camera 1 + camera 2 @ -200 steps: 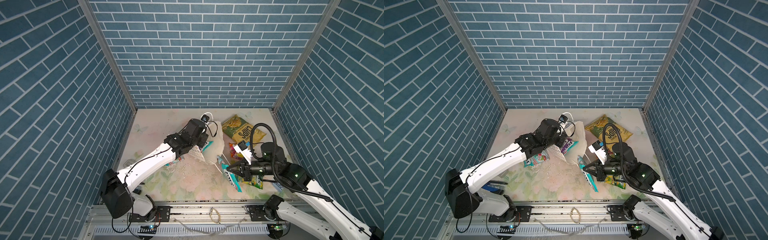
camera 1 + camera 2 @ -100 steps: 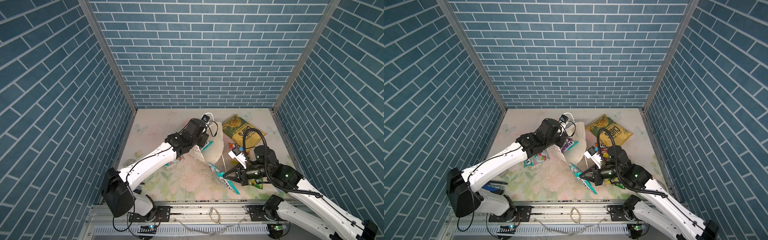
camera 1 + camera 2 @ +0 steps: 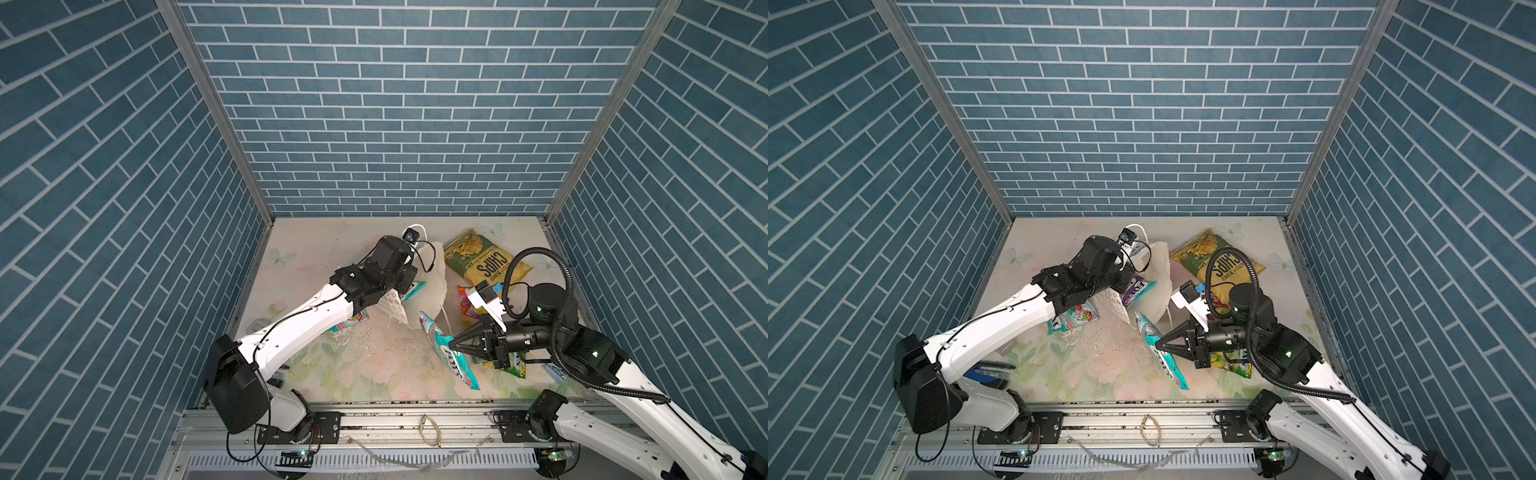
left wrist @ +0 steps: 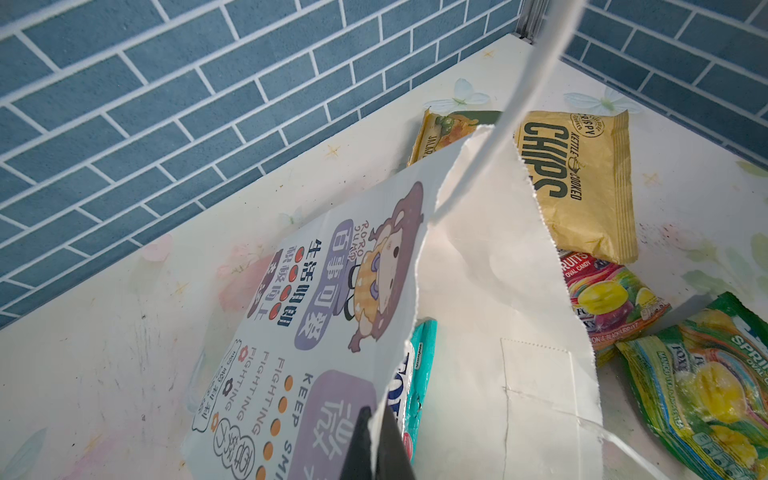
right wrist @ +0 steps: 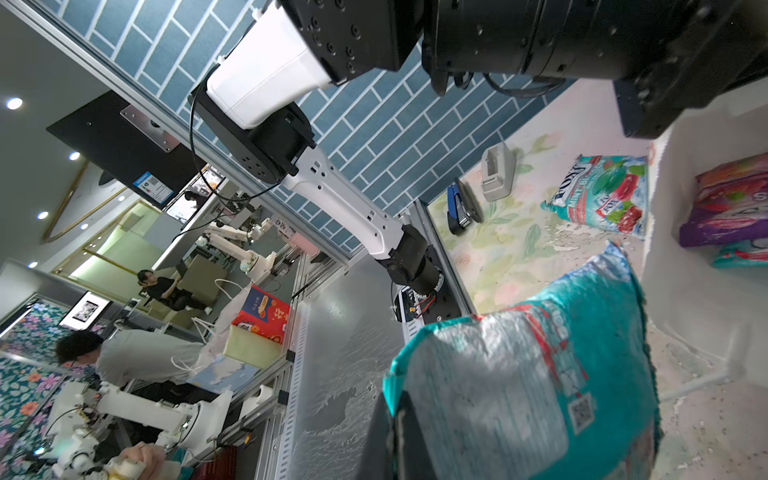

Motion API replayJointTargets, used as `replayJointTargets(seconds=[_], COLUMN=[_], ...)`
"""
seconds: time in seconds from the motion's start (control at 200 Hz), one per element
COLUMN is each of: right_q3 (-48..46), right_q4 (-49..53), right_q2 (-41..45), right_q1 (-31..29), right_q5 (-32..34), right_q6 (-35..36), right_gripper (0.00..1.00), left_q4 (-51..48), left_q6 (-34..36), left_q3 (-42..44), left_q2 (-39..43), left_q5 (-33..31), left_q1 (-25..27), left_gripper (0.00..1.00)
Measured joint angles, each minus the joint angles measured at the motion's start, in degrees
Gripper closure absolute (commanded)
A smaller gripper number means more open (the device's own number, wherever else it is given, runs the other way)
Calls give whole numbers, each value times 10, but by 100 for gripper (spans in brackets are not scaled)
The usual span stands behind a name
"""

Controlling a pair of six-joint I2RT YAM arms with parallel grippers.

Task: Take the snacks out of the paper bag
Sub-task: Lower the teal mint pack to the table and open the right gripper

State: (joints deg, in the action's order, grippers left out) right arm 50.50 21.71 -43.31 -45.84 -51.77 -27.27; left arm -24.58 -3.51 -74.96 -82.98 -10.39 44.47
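The white paper bag point(image 3: 430, 291) point(image 3: 1158, 286) lies on its side. My left gripper point(image 4: 376, 444) is shut on its torn rim point(image 4: 411, 332) and holds the mouth up. Inside lie a purple pouch point(image 5: 727, 203) point(image 3: 1136, 289) and a teal one point(image 4: 417, 374). My right gripper point(image 3: 453, 344) point(image 3: 1158, 344) point(image 5: 392, 436) is shut on the edge of a teal pouch point(image 3: 446, 357) point(image 5: 519, 374), held above the mat just in front of the bag's mouth. On the mat lie the CHIPS bag point(image 3: 484, 259) point(image 4: 582, 183), a fruit pouch point(image 4: 602, 291), a green-yellow pouch point(image 3: 509, 365) point(image 4: 706, 386) and a mint pouch point(image 3: 1073, 318) point(image 5: 602, 195).
A blue clip-like object point(image 5: 459, 208) point(image 3: 988, 370) and a grey block point(image 5: 496, 172) lie near the left arm's base. Paper scraps are scattered over the floral mat point(image 3: 374, 365). Brick-patterned walls close in three sides, and a metal rail point(image 3: 395, 419) runs along the front.
My right arm swung slightly toward the bag and back, keeping the teal pouch in its jaws; the pouch now stands more on edge. The left arm has not moved.
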Motion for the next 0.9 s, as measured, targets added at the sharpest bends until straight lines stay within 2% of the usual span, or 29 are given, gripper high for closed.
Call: replayJointTargets(seconds=[0.26, 0.49, 0.73, 0.9], right_q3=[6, 33, -51, -105], right_q4=[-32, -31, -61, -142], right_q2=[6, -13, -95, -135], right_q1=[-24, -25, -35, -51], right_q5=[-55, -69, -58, -59], right_q6=[-22, -20, -34, -75], right_gripper=[100, 100, 100, 100], left_q4=[4, 4, 4, 4], left_q6=[0, 0, 0, 0], left_q3=[0, -1, -1, -1], left_q2=[-3, -3, -3, -3], left_q5=[2, 2, 1, 1], left_q1=[-2, -4, -4, -5], left_gripper=[100, 100, 100, 100])
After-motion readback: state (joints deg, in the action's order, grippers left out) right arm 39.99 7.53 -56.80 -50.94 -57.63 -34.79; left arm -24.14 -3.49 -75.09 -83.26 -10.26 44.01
